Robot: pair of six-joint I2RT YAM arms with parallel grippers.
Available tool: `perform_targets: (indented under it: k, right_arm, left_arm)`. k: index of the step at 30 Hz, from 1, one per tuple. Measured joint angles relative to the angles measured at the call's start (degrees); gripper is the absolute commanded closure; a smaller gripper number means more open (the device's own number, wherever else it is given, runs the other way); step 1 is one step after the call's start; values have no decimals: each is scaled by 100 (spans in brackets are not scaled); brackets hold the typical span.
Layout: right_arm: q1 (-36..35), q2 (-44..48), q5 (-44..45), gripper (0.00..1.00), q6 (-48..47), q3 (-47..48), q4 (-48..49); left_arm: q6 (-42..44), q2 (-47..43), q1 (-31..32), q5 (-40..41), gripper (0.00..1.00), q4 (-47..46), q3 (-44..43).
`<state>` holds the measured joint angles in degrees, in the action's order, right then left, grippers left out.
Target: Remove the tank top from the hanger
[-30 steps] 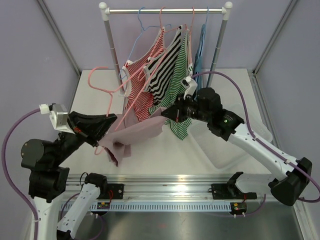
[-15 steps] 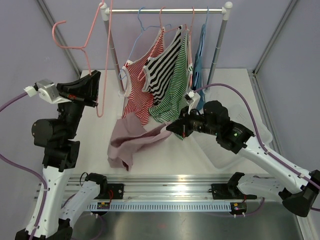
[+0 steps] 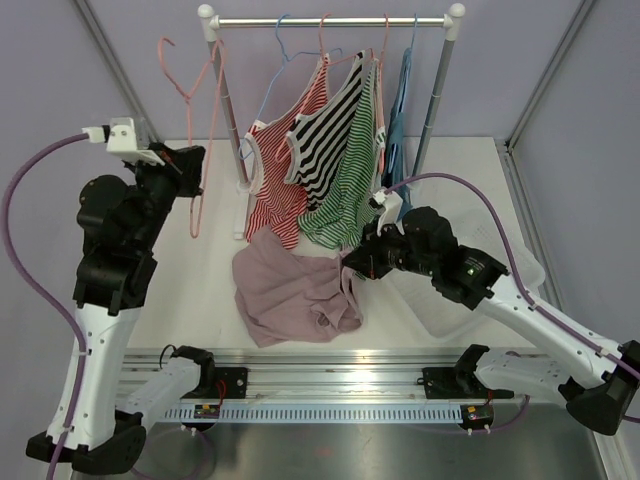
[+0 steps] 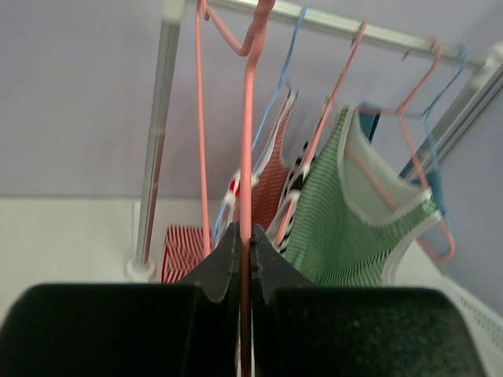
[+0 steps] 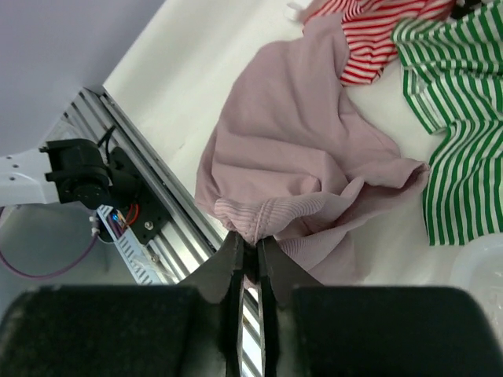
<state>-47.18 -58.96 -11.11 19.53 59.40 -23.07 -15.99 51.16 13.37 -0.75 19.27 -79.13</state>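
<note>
While top (image 3: 295,290) lies heaped on table (image 3: 195,290), off hanger (image 4: 248,141) | right gripper (image 3: 358,262): nearer, narrow jaws pinch its hem, heap at 9 o'clock | left gripper (image 4: 244,236): clamped on hanger, 11 o'clock, well apart

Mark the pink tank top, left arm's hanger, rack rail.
tank top (image 3: 295,290): top external view, middle of the crumpled fabric.
hanger (image 4: 247,157): left wrist view, straight wire.
rack rail (image 3: 330,20): top external view, bar's middle.
</note>
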Motion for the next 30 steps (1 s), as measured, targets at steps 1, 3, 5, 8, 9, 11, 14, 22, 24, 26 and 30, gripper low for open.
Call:
perform_targets:
  k: [1, 3, 5, 8, 9, 11, 14, 22, 24, 26, 30]
  right_arm:
    - [-2, -35, 7, 64, -15, -52, -4]
    - [-7, -74, 13, 38, -52, -184, -11]
    - [-11, -81, 17, 1, -63, -297, -22]
    - [-17, -76, 22, 0, -118, -400, -42]
    - [-17, -66, 24, 1, -118, -420, -42]
    - [-17, -15, 24, 1, -118, -452, -42]
    - [-20, 94, 13, 0, -116, -498, -42]
    - [-20, 291, 0, 1, -114, -643, -35]
    - [-20, 254, -4, 1, -114, -662, -35]
    - [-20, 195, -13, 0, -114, -662, -28]
    - [-20, 70, -48, 1, -114, -662, 13]
  left_arm:
    - [20, 31, 0, -59, 100, 186, 72]
    - [83, 160, 0, -240, 100, 509, 168]
    - [109, 380, 0, -372, 100, 730, 149]
    - [133, 955, 0, -529, 100, 1032, -70]
    - [151, 1178, 0, -562, 100, 1141, -240]
    - [190, 1648, 0, -586, 100, 1298, -649]
    - [254, 2269, 0, -581, 100, 1399, -1327]
    - [310, 3027, -15, -581, 100, 1318, -2284]
    - [310, 3279, -33, -586, 100, 1327, -2605]
    - [315, 3630, -52, -584, 100, 1325, -3056]
    - [358, 4371, -68, -573, 100, 1410, -3906]
